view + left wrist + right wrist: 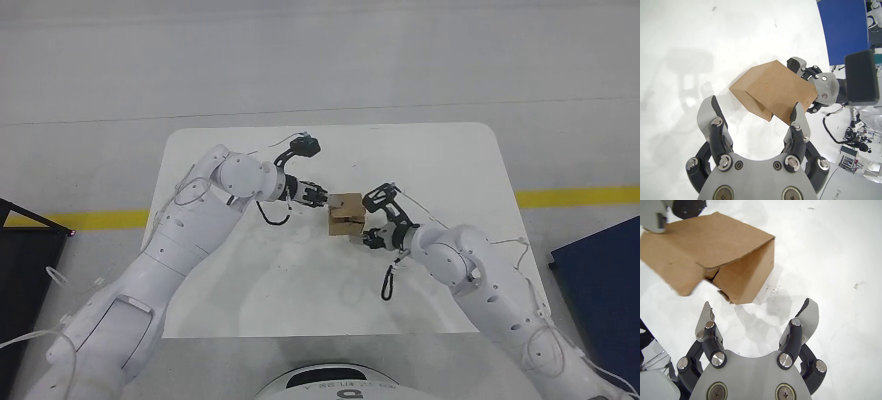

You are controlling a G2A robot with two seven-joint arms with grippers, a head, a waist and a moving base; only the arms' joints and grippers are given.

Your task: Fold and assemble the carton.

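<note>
The carton [346,214] sat in the middle of the table [430,170], between the grippers. Its body looked squared up, but one end flap hung untucked, so I judged the closing was left to do. I could see nothing inside through the gap. The left gripper [320,195] and right gripper [373,217] stood spread wide, holding nothing.
</note>
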